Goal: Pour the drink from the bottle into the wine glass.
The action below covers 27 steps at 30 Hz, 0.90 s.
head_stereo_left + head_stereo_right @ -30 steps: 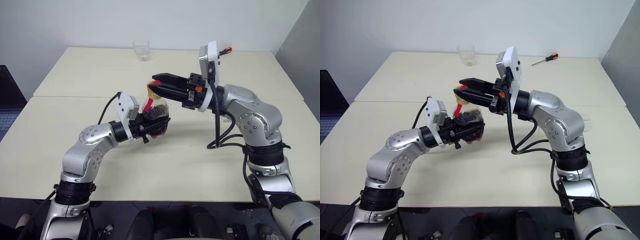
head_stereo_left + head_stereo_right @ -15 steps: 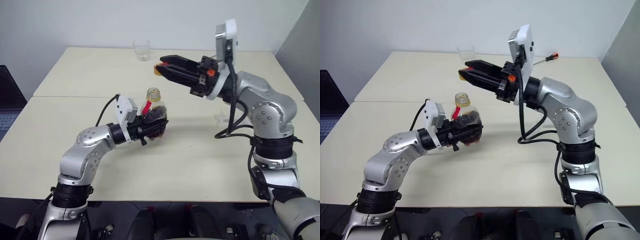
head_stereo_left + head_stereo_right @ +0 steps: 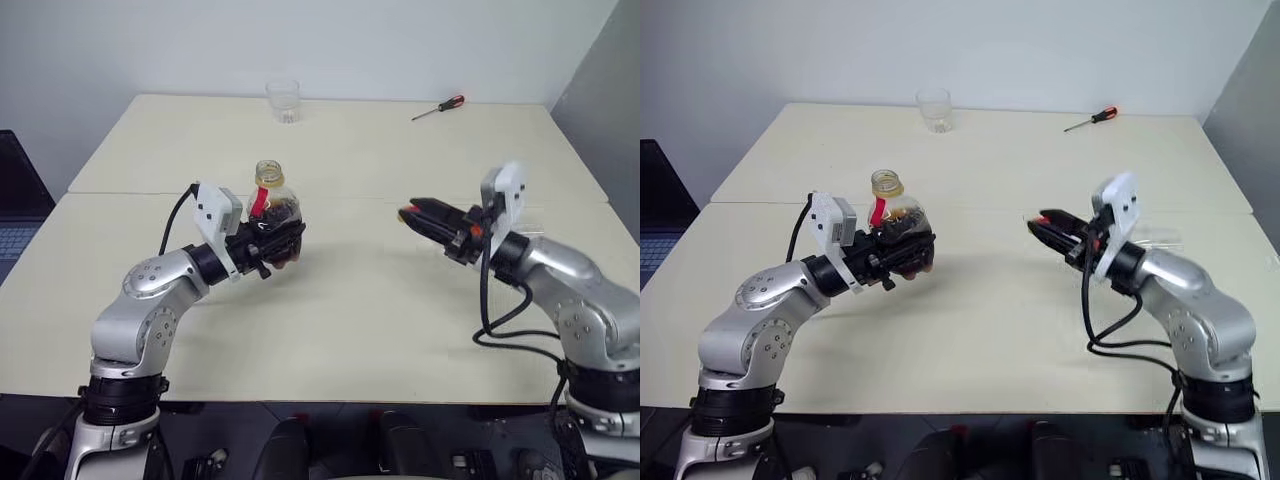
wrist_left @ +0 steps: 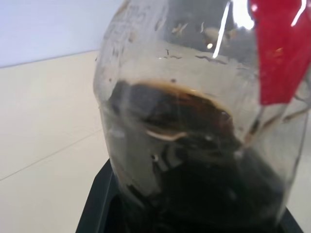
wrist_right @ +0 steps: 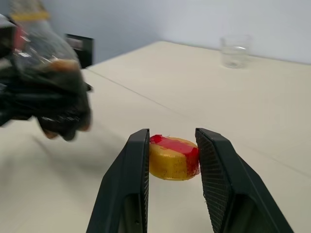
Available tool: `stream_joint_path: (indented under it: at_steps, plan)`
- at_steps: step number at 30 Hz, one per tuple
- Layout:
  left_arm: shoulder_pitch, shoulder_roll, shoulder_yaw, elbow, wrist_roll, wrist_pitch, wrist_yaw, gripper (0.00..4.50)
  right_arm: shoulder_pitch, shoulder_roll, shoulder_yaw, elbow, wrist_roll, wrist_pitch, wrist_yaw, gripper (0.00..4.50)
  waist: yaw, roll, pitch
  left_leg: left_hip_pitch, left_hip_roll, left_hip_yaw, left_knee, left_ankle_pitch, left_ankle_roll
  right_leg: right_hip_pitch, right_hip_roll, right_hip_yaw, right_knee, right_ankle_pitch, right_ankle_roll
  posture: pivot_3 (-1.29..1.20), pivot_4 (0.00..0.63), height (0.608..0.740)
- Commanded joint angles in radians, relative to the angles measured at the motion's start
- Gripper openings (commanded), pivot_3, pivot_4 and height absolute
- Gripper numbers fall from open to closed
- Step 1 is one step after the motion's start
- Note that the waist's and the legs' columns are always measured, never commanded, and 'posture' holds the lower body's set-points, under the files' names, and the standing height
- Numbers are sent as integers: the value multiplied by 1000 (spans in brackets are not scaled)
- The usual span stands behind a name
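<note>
The head views take in the whole cream table (image 3: pixel 350 330): the left gripper (image 3: pixel 275 243) at centre left is clamped around the belly of the bottle (image 3: pixel 270 205), which stands roughly upright with its open mouth uppermost and no cap on it. At centre right the right gripper (image 3: pixel 412 213) reaches toward the middle of the frame, its jaws narrow and pinched on the yellow cap (image 3: pixel 403 215), which from here is only a small bright speck at the fingertips. Far back, at upper centre, stands a short clear tumbler (image 3: pixel 283 100), and at the upper right a red-handled screwdriver (image 3: pixel 440 107) lies on the table.

The right wrist view gives what the head views cannot: the cap (image 5: pixel 174 157) is a yellow disc with a red band along its upper edge, held flat between the two black fingers (image 5: pixel 133 174), each touching one side of it. The bottle (image 5: pixel 43 53) and its gripper appear blurred in the upper left of that frame, the tumbler (image 5: pixel 234 50) at upper right.

The left wrist view shows the bottle's wall close up: clear plastic, a red label strip (image 4: pixel 279 43) at upper right, and the drink (image 4: pixel 194 165), dark brown-black with a thin pale rim, filling roughly the lower half. Droplets and streaks cling to the clear wall above the liquid
</note>
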<state>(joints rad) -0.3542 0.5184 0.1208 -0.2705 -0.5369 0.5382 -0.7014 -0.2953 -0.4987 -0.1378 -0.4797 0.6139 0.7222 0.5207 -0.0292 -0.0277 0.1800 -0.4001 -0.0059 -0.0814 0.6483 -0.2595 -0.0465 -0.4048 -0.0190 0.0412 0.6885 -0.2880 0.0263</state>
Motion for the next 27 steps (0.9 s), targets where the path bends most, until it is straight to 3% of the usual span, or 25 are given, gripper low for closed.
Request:
stream_joint_path:
  at_steps: [1, 17, 27]
  plan:
    - [-21, -22, 16, -62, -21, -4, 41, 1653, 120, 21, -12, -57, -81, -103, -47, 1129, 0, 0, 0, 0, 0, 0, 0, 0, 0, 0, 0, 0, 0, 0, 0, 0, 150, 740]
    - [51, 5, -24, -146, -73, 28, -16, 1653, 268, 136, 9, 92, -260, -306, -141, 1129, 0, 0, 0, 2, -1, 1, 0, 0, 0, 1, 1, 1, 1, 0, 0, 0, 150, 740]
    - [45, 15, -21, -138, -71, 27, -31, 1653, 263, 136, -15, 104, -264, -269, -155, 4483, 0, 0, -1, 2, 0, 1, 0, 0, 0, 1, 1, 1, 1, 0, 0, 0, 150, 740]
